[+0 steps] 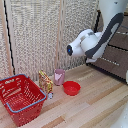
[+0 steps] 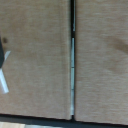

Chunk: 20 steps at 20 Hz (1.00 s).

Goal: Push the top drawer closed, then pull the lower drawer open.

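In the exterior view you can count one robot arm (image 1: 95,42), one red basket (image 1: 21,98), one red bowl (image 1: 71,88), one pink cup (image 1: 59,76), and one patterned packet (image 1: 45,81) standing between the basket and the cup. At that view's right edge you see one dark brown cabinet (image 1: 120,67) with two drawer fronts, the top drawer (image 1: 121,41) and the lower drawer (image 1: 114,64), and two silver handles (image 1: 111,62) can be made out there. In the wrist view you can count two brown wooden panels split by one dark seam (image 2: 71,20), with one pale bar (image 2: 72,75) lying along that seam.
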### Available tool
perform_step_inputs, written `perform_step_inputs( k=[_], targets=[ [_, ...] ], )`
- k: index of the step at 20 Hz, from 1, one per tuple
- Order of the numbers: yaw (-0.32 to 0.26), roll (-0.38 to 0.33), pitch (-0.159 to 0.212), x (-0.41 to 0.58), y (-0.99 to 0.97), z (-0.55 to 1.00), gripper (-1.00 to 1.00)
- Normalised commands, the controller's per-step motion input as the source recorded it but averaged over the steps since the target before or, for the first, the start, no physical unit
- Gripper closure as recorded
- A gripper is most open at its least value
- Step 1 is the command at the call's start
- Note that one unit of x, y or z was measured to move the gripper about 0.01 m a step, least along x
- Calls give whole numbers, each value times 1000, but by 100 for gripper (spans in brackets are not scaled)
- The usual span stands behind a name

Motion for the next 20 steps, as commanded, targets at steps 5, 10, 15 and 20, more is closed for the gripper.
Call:
perform_step_inputs(
  k=[5,10,15,20],
  targets=[
    [69,-161,41,-114,-202,-399,-100],
    [39,-206,21,-127,-405,-132,-100],
    [30,-180,-1,-37,-550,-18,-100],
    [10,-52,-3,25,-579,0,-100]
  ],
)
